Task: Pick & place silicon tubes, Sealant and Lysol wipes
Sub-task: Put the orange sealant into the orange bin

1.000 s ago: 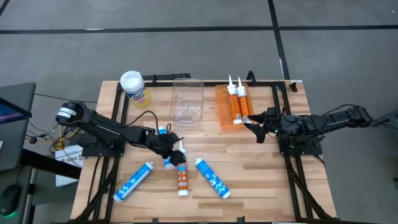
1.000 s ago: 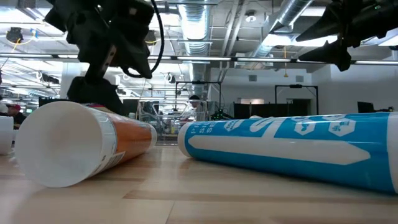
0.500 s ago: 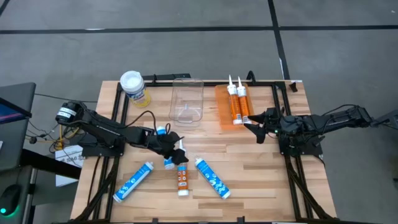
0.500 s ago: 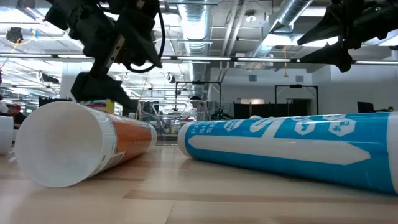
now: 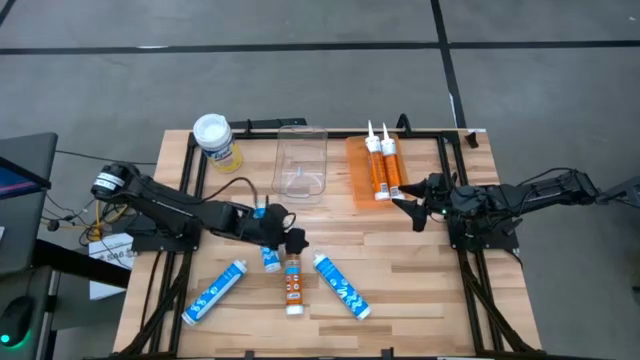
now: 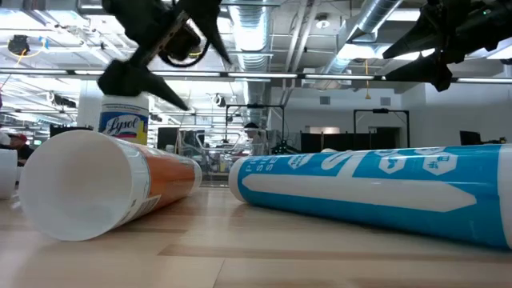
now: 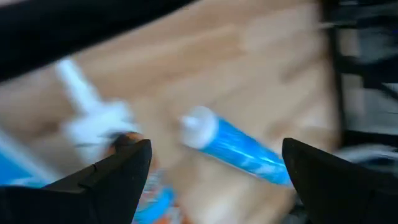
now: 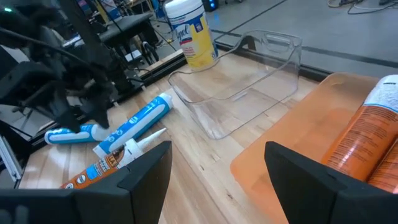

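Observation:
My left gripper hovers open over the loose tubes at the table's middle; in its wrist view a blue tube lies below, between the fingers, untouched. On the wood lie a short blue tube, an orange sealant tube and two long blue tubes. The Lysol wipes stand upright at the far left. My right gripper waits open and empty beside the orange tray.
A clear plastic bin stands at the far middle. The orange tray holds two orange tubes. In the low view the orange tube and a blue tube lie close to the camera, the Lysol canister behind.
My left gripper has risen and gone a little toward the table's right edge over the tubes, turning as it went; in the low view it has cleared the Lysol canister behind it. The tubes lie where they were.

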You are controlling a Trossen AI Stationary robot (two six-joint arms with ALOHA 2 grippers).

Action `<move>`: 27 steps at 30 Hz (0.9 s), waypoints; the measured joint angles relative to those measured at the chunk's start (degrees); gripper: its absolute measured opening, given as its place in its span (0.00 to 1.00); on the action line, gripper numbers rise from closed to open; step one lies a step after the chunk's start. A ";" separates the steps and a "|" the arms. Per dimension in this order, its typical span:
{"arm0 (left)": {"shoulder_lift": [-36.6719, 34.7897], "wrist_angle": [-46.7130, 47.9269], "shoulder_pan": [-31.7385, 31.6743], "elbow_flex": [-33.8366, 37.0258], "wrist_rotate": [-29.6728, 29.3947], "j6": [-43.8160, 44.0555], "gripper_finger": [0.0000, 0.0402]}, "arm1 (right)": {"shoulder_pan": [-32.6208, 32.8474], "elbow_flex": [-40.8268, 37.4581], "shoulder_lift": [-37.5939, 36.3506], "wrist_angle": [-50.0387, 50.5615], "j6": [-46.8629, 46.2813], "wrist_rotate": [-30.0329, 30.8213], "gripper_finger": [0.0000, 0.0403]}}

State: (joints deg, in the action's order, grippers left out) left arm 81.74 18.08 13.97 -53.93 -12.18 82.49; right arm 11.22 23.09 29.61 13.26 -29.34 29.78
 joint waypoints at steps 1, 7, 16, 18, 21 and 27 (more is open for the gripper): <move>0.94 6.00 0.25 -3.23 -1.24 -0.30 0.88 | 0.00 0.00 0.00 0.00 0.01 0.01 0.62; 10.07 26.95 0.41 -18.33 -3.39 0.90 0.88 | 0.00 0.03 0.00 0.50 0.00 0.02 0.62; 22.88 31.09 0.30 -23.07 1.92 9.14 0.88 | 0.00 0.04 0.00 1.29 -0.11 0.00 0.62; 23.90 31.65 0.47 -23.13 2.14 11.30 0.88 | 0.00 0.04 0.00 1.30 -0.12 0.00 0.62; 25.15 31.35 0.77 -23.17 2.30 13.16 0.88 | 0.00 0.04 0.00 1.31 -0.11 0.00 0.62; 27.80 30.61 0.76 -23.21 2.93 14.43 0.88 | 0.00 0.04 -0.01 1.31 -0.13 -0.02 0.62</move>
State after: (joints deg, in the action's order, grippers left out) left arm 109.53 48.69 14.72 -77.14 -9.24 96.93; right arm 11.22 23.14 29.59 14.57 -29.47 29.76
